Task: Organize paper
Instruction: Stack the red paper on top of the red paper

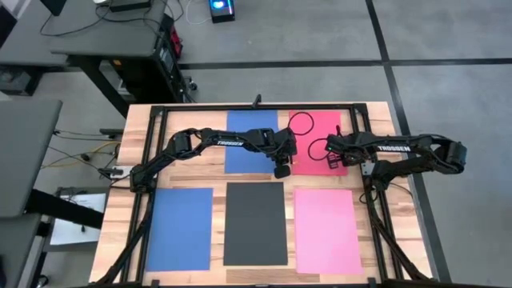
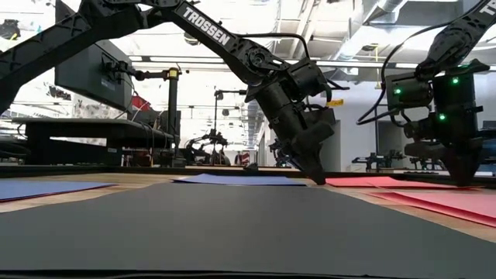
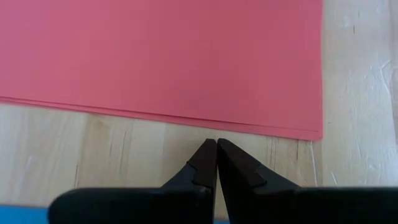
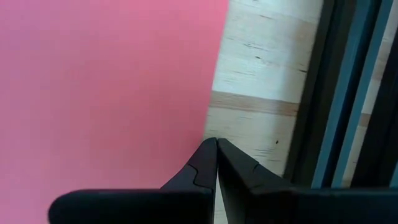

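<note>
Thin flat paper sheets lie in five places on the pale wooden slatted table (image 1: 112, 216), at least the red and the pink stacked; the red one shows a doubled edge in the left wrist view. Taking the red rectangular stack (image 1: 314, 142) as landmark: a blue sheet (image 1: 250, 141) lies beside it in the far row; nearer the table's front edge, a pink stack (image 1: 326, 230) sits in front of it, then a dark grey sheet (image 1: 255, 223) and a second blue sheet (image 1: 179, 228) farther along that row. The left gripper (image 1: 282, 170) hangs at the red stack's near corner, over bare wood just off the paper's edge, fingers pressed together, nothing in them. The right gripper (image 1: 330, 162) is low at the red stack's side toward the black metal frame rail (image 1: 360, 128), tips also closed and empty. Judgement: organizing looks all but done, papers sorted by colour. Any further move likely needs a tip pressing the paper to slide or lift an edge; thin sheets resist pinching. No trays, bins or other containers in sight.
</note>
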`<state>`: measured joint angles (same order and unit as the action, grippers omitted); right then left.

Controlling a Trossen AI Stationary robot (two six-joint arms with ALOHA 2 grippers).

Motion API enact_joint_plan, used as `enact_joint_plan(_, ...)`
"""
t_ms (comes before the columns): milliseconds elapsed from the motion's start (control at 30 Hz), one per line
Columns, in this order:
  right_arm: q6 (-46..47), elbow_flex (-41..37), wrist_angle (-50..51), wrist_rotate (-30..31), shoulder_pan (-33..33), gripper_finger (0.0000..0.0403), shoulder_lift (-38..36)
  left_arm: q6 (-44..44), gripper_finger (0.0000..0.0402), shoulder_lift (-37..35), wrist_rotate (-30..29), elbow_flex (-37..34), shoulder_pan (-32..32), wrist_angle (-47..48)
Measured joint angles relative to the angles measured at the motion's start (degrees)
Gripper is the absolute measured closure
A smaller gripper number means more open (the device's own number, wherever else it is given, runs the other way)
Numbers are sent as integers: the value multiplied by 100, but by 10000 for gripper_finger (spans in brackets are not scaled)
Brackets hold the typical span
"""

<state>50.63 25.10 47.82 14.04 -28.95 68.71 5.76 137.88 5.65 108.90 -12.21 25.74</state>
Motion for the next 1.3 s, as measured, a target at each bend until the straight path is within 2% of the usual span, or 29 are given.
enact_joint_plan(1300, -2, 2, -132, -68, 4, 403, 0, 39, 402, 11, 112, -4, 13, -71)
